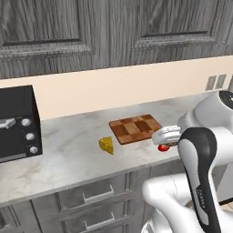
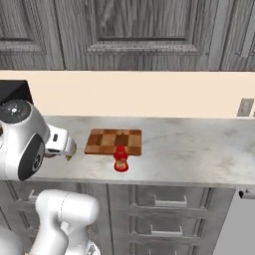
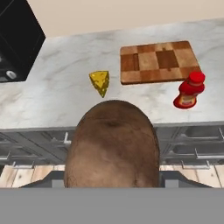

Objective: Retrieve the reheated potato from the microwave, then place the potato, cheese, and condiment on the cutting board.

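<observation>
A brown potato looms large at the bottom of the hand view, and my gripper is shut on it, its fingertips hidden behind it. The hand hovers in front of the counter's front edge, above the drawers. The checkered cutting board lies bare on the counter. A yellow cheese wedge stands to its left, and the red condiment bottle stands at the board's near right corner, close to the counter edge. The microwave is out of view.
A black toaster oven with knobs sits at the left end of the marble counter. Grey drawers run below the counter, dark cabinets hang above. My own arm blocks the right side of the left base view.
</observation>
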You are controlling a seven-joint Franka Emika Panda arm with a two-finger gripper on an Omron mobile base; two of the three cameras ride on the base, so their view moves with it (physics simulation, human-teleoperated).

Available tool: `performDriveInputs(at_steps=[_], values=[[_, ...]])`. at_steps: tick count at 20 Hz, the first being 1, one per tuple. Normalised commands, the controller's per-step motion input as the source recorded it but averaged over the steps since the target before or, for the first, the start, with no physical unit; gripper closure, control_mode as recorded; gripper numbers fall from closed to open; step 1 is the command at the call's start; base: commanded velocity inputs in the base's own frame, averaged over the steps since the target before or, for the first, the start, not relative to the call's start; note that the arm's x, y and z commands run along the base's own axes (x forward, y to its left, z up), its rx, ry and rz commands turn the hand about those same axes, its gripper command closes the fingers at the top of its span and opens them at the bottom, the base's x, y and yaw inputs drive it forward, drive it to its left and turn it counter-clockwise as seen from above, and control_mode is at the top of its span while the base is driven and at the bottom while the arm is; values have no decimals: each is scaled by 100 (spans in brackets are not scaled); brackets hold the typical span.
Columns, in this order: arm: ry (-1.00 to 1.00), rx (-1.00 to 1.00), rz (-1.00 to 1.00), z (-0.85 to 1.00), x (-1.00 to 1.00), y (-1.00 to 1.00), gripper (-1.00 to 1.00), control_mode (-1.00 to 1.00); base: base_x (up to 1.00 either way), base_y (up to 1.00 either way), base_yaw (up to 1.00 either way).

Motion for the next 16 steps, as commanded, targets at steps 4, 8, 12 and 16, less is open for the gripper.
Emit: performDriveInputs(at_steps=[4,8,12,16], values=[[0,0,0,0,0,0,100,100,31,-34,20],[0,0,0,0,0,0,100,100,31,-46,14],[0,0,0,0,0,0,100,100,49,-22,16],[0,0,0,0,0,0,100,100,49,0,17]])
